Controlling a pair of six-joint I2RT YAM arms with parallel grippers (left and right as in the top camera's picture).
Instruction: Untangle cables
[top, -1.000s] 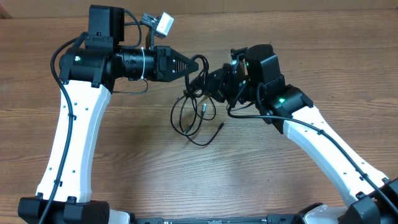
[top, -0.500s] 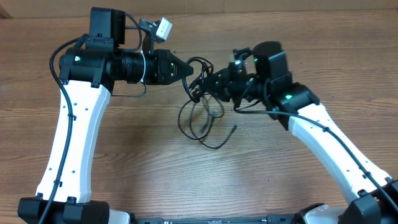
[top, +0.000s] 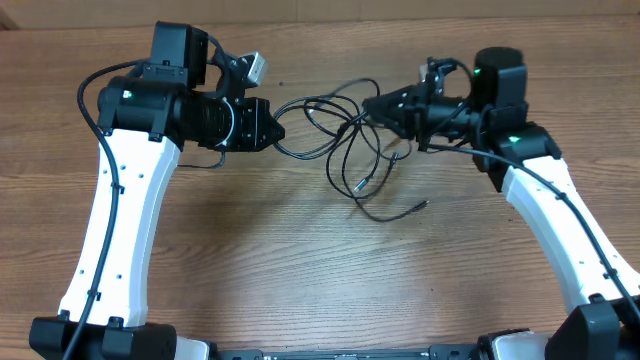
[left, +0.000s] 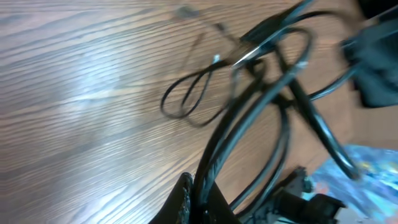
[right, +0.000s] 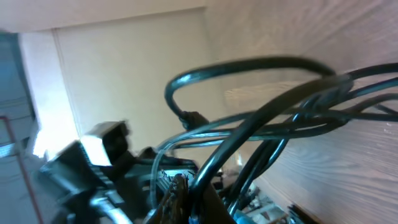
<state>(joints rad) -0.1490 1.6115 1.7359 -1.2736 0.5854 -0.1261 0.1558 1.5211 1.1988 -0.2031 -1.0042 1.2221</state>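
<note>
Overhead, left side: my left arm (top: 120, 200) runs up the table (top: 300, 290) and bends inward, wrist pointing right. My left gripper (top: 276, 130) is closed down tight, jaws pinched on the cables (top: 340, 140). In the left wrist view, black strands run out from between my fingers (left: 184, 199) at the bottom edge, with no gap showing beside them.

Centre: the cables span the space between my two grippers as a loose, wide tangle. From the left grip a strand arcs up and to the right and crosses others near the middle. Several loops sag below the line between the grippers. One plug end (top: 357, 184) with a light tip sits at the lower middle of the loops. A second loose end (top: 420, 206) lies further right and lower, against the wood. The left wrist view is blurred; it shows a narrow loop (left: 186, 96) over the table beyond the crossing. Whether the sagging loops touch the wood, I cannot tell.

Right side: my right gripper (top: 370, 104) is likewise fully closed, clamped on strands at the tangle's upper right. In the right wrist view the strands fan out from my fingers (right: 179, 198), blurred. My right arm (top: 560, 230) descends to the lower right corner.
</note>
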